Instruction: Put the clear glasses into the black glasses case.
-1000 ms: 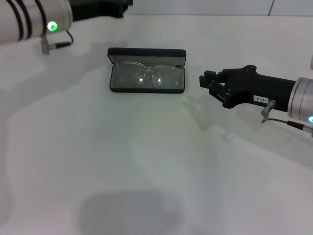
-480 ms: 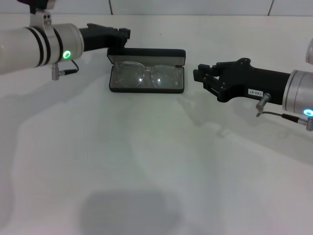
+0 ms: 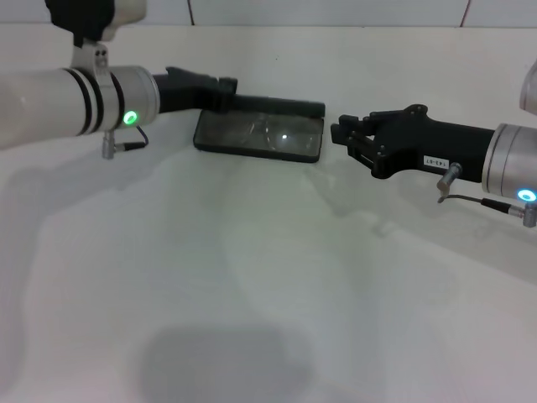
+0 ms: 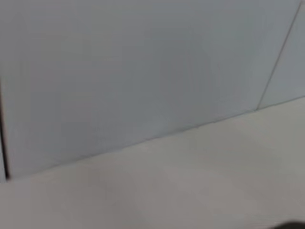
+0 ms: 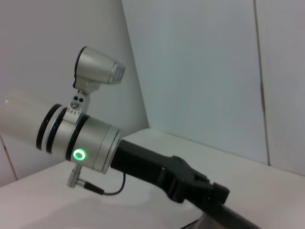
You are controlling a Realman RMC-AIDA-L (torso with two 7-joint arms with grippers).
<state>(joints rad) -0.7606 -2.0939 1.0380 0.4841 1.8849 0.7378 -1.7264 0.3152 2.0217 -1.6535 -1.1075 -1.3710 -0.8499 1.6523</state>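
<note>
Black glasses case [image 3: 260, 134]: on the white worktop [image 3: 252, 285], toward the far side, long axis running left to right across the head view. Lid lowered partway over the tray, its far edge showing as a dark strip.

Clear glasses [image 3: 262, 132]: inside the case, lying lengthwise along it; only faint glints visible through the gap.

Left gripper [image 3: 225, 87]: at the case's far left corner, against the lid edge. Whether its fingers are open or closed cannot be told. The right wrist view shows this gripper [image 5: 209, 193] from the side, black, with a green lamp on the arm behind it.

Right gripper [image 3: 342, 137]: just beside the case's right end, apart from it, pointing toward it; fingers [image 3: 352, 126] nearly closed, holding nothing.
</note>
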